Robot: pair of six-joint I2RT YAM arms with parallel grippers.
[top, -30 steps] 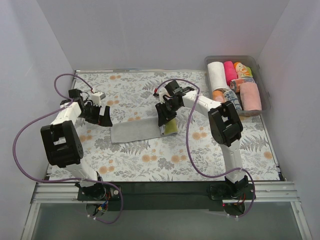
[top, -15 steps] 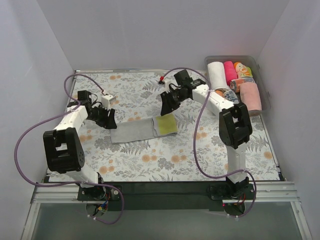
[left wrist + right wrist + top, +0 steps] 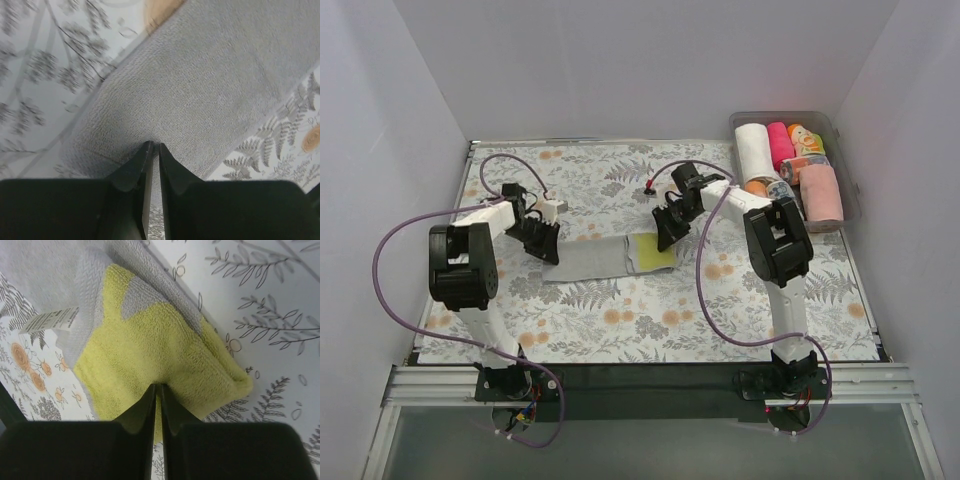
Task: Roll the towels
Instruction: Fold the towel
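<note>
A grey towel [image 3: 592,261] lies flat across the middle of the table, its right end folded over to show a yellow-green side [image 3: 652,252]. My left gripper [image 3: 549,248] sits at the towel's left end. In the left wrist view its jaws [image 3: 152,145] are pinched on the grey towel [image 3: 200,85]. My right gripper [image 3: 666,236] is at the far edge of the yellow end. In the right wrist view its jaws [image 3: 158,386] are closed on the yellow pile [image 3: 165,347], beside a white label [image 3: 50,320].
A clear plastic bin [image 3: 786,114] stands at the back right, holding rolled towels: a white one [image 3: 753,148], a pink one [image 3: 781,143], a large pale pink one [image 3: 822,192] and several patterned ones. White walls enclose the floral tablecloth [image 3: 620,320].
Both grippers have closed. The left one moved right onto the towel's left end. The right one laid the yellow flap down, lifted away, then came down on the flap's far edge.
</note>
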